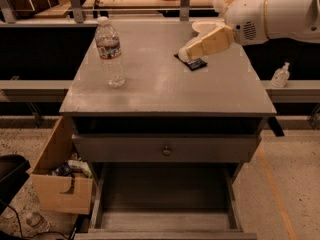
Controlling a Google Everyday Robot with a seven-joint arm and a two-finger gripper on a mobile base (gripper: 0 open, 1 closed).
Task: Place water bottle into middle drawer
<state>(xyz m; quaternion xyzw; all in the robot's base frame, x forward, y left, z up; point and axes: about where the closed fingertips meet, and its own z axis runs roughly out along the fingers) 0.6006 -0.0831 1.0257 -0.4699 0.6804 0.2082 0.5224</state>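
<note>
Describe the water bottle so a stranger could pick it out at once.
Find the grey cabinet top. On its left front part stands the water bottle, upright, well apart from the claw hovering over the dark packet at right. It is the only tall clear thing there: ribbed, white cap, dark-and-red label.

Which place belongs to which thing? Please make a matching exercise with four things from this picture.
Things:
1. water bottle
2. claw
3. middle drawer
4. cardboard box

Places:
A. on the floor, left of the cabinet
B. above the cabinet top, by the dark packet
C. upright on the cabinet top, left side
D. pulled out, below the drawer front with a knob

Pairs: 1-C, 2-B, 3-D, 4-A
</note>
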